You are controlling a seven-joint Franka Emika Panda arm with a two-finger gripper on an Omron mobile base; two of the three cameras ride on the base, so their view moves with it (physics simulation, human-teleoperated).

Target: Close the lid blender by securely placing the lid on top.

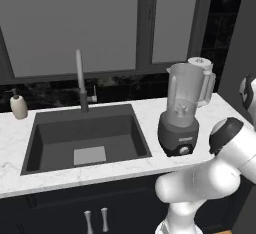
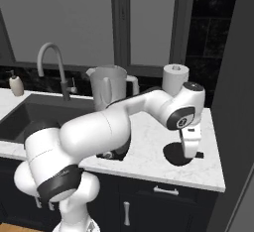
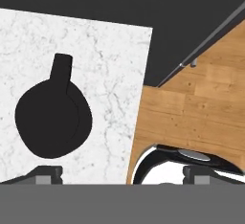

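The gripper (image 2: 191,152) is hanging released, jaws spread wide, just above the lid (image 2: 177,154) and gripping nothing. The lid (image 3: 51,117) is lying flat on the counter (image 2: 149,151), near its front right corner. The blender (image 1: 183,110) is standing uncovered on the counter at about 9 o'clock from the lid, right of the sink (image 1: 85,138), partly hidden behind the arm in the right base view.
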